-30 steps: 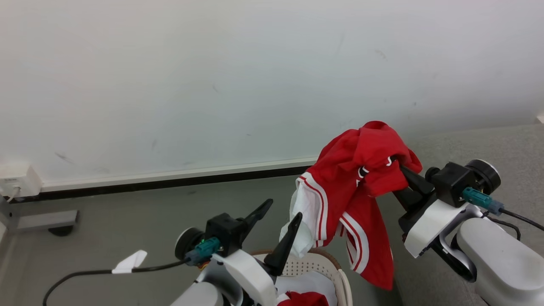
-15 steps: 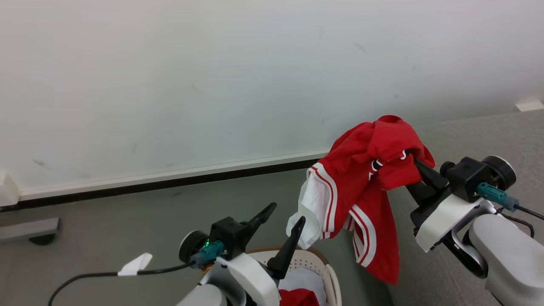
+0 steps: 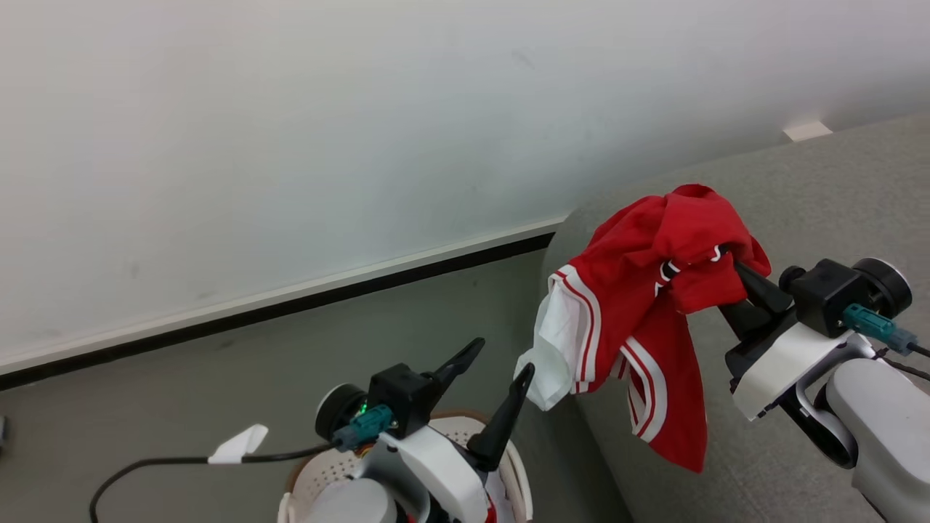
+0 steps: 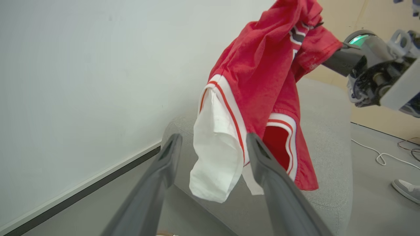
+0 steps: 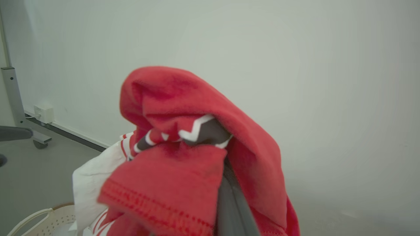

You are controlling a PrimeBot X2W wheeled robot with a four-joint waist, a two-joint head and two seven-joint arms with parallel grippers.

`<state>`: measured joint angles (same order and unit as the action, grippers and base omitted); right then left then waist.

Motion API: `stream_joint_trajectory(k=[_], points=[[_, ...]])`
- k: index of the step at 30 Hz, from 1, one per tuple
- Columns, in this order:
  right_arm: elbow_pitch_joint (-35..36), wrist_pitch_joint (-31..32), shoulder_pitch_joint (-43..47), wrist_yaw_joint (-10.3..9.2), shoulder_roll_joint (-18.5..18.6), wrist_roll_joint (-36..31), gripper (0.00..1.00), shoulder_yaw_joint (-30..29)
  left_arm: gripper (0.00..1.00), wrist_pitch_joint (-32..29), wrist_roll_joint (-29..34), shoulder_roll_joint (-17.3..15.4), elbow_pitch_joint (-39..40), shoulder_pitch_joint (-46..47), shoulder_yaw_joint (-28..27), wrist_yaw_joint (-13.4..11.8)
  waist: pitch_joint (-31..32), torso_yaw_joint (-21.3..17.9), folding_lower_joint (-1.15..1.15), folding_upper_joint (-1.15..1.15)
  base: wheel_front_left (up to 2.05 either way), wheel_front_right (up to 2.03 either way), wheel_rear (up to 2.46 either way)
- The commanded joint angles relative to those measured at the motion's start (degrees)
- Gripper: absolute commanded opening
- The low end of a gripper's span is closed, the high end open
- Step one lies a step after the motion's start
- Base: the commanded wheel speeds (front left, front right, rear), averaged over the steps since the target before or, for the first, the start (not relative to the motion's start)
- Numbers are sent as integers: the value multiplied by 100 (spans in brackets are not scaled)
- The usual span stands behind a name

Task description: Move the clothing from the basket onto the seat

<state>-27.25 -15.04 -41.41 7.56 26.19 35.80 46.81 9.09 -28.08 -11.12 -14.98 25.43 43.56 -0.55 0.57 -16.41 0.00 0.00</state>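
Observation:
The clothing (image 3: 639,305), a red garment with white stripes and a white lining, hangs from my right gripper (image 3: 730,258), which is shut on its bunched top. It dangles over the rounded corner of the grey seat (image 3: 814,181). In the right wrist view the cloth (image 5: 183,98) drapes over my closed fingers (image 5: 229,203). My left gripper (image 3: 503,356) stands open and holds nothing, just above the cream basket (image 3: 312,472). From the left wrist the garment's white flap (image 4: 213,154) hangs between and beyond the open fingers, with the seat (image 4: 325,108) behind it.
A white wall with a dark baseboard (image 3: 290,305) runs behind the grey floor. A black cable with a white tag (image 3: 240,443) trails at lower left. A shoe (image 4: 407,190) and a white cord (image 4: 377,157) lie on the floor past the seat. A wheeled metal frame (image 5: 19,131) stands left.
The head view has swung right, so the seat takes up more of the picture and the basket sits further left. The garment still hangs from my shut right gripper. My left gripper stays open.

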Motion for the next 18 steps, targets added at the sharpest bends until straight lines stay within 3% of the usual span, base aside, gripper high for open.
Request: stream_joint_trajectory(k=[1,10,18], points=[[31,-21,22,-14,51,-11,0,-43,100,-1,-10,8,4,43,14,1,-84,-171,0,0,0,0,0],[98,-21,106,-14,152,-52,0,-244,100,-44,43,46,1,164,107,23,-267,-541,0,0,0,0,0],[266,-21,55,-13,242,-176,0,-730,100,-185,153,-15,89,434,219,87,-840,-458,0,0,0,0,0]])
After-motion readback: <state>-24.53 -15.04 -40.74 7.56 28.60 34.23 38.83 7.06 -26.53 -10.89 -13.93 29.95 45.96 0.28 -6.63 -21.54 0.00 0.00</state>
